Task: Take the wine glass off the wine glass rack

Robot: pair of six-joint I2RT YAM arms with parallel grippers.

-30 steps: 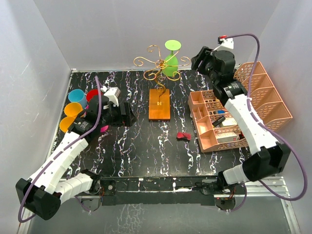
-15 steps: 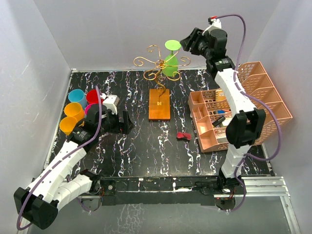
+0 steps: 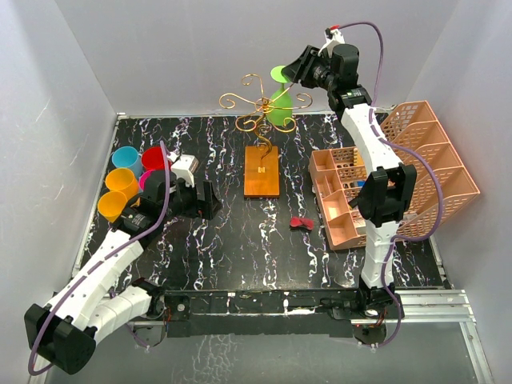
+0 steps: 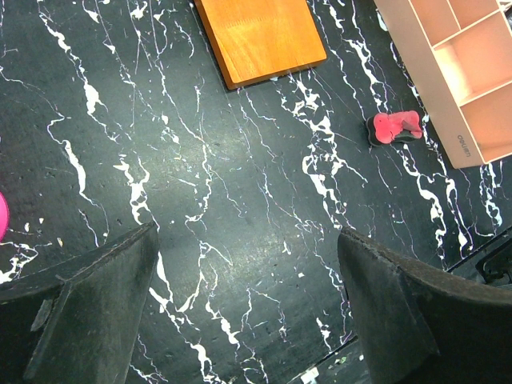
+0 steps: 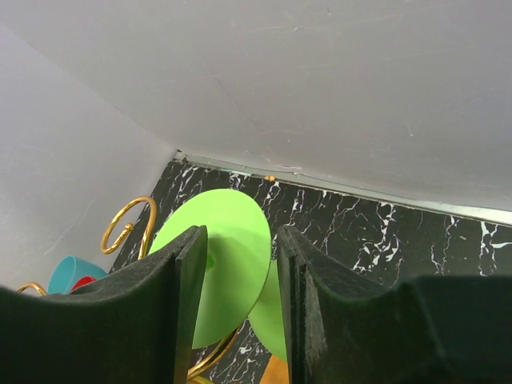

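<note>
The green wine glass (image 3: 280,106) hangs upside down on the wine glass rack (image 3: 258,102), a gold wire stand on an orange-brown wooden base (image 3: 262,170). The glass's round foot (image 5: 228,268) is on top. My right gripper (image 3: 298,70) is high at the back, open, with its fingers either side of the foot's edge in the right wrist view (image 5: 240,268); I cannot tell if they touch it. A gold scroll arm (image 5: 128,224) shows to the left. My left gripper (image 4: 248,304) is open and empty over bare tabletop, left of the base (image 4: 260,36).
A peach lattice organiser (image 3: 384,176) stands at the right, its corner in the left wrist view (image 4: 456,72). A small red-pink object (image 3: 302,222) lies on the table (image 4: 394,128). Coloured cups (image 3: 128,172) stand at the left. Grey walls close in the back and sides.
My right arm has swung left, bringing its gripper up to the glass's foot. My left gripper has barely moved and stays open.
</note>
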